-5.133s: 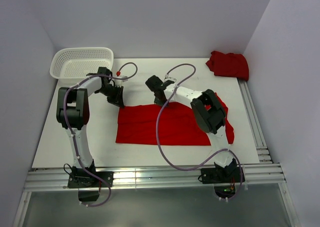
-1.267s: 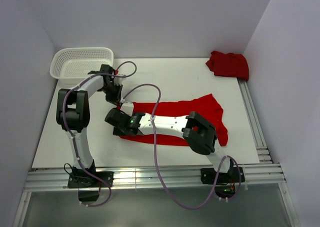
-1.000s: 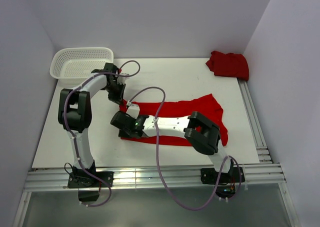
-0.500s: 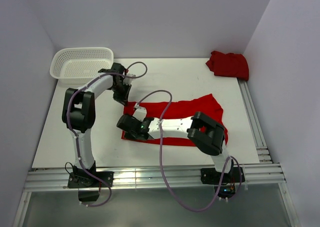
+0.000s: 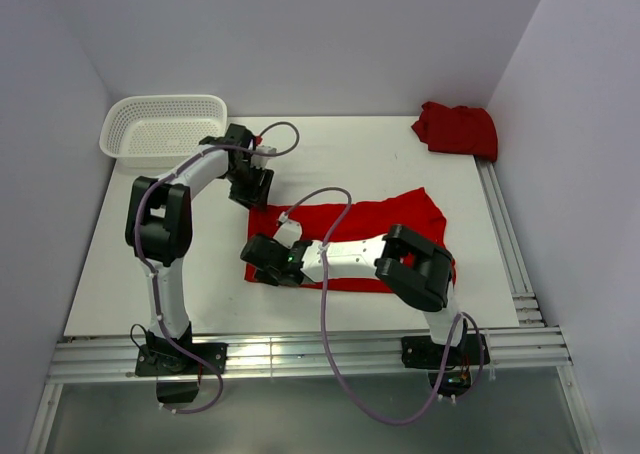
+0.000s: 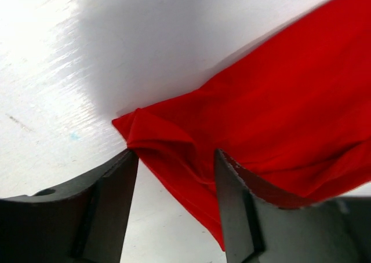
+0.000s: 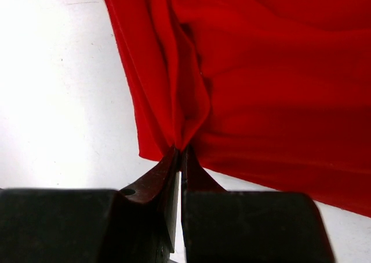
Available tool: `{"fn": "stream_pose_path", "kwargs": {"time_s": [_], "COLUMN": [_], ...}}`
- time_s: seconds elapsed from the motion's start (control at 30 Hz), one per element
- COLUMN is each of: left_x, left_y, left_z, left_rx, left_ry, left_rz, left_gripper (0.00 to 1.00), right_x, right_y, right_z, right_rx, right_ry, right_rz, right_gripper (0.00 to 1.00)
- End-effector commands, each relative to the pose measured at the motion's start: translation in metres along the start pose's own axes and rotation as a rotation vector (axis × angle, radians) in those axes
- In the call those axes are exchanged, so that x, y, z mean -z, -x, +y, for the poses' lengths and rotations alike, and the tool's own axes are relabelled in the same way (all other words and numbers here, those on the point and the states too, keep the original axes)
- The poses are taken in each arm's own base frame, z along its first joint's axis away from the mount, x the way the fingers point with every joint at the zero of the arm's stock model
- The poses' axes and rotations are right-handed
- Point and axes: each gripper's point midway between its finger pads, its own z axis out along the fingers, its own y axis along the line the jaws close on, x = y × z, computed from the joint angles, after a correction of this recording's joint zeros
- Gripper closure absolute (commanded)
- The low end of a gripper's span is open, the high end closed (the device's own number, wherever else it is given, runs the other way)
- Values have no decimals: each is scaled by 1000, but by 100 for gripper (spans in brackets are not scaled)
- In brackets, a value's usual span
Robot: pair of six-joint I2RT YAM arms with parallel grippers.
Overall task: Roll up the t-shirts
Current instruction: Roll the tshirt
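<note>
White counter (image 5: pixel 130 264), pale walls: a red t-shirt (image 5: pixel 385 219) lies flat mid-counter, its left end pinched up.
The right pincer (image 7: pixel 179 152) is clamped on a pleat at the shirt's near-left edge. The left pincer (image 6: pixel 174 159) stands apart at the far-left corner, with cloth between its fingers but ungripped. To roll well, I judge both corners need an even grip, kept level and turned together rightward so the roll stays tight. A second t-shirt (image 5: pixel 457 129) lies crumpled at the far right corner.
</note>
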Motion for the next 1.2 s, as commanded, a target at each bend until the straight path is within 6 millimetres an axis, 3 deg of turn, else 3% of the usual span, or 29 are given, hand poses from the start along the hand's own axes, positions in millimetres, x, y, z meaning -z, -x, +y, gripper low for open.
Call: {"fn": "stream_pose_path", "kwargs": {"time_s": [0.0, 0.23, 0.4, 0.77, 0.93, 1.1, 1.17], "left_x": [38, 67, 76, 51, 38, 26, 22], "left_y": [35, 48, 47, 10, 1, -4, -5], "left_z": [-23, -34, -17, 18, 21, 18, 14], "left_rx": [-81, -108, -74, -8, 4, 9, 1], "left_ry": [-75, -115, -88, -75, -79, -95, -98], "left_rz": [-146, -204, -214, -131, -106, -82, -74], "left_gripper": [39, 36, 37, 57, 73, 78, 78], "right_x": [17, 15, 15, 18, 19, 19, 21], "right_y": [15, 14, 14, 18, 19, 21, 22], "right_z": [12, 7, 7, 8, 5, 6, 9], "right_rx": [-63, -87, -106, -155, -165, -168, -168], "right_ry": [49, 45, 57, 76, 79, 85, 93], "right_rz": [-43, -46, -47, -54, -53, -55, -56], "right_gripper": [100, 100, 100, 100, 100, 100, 95]}}
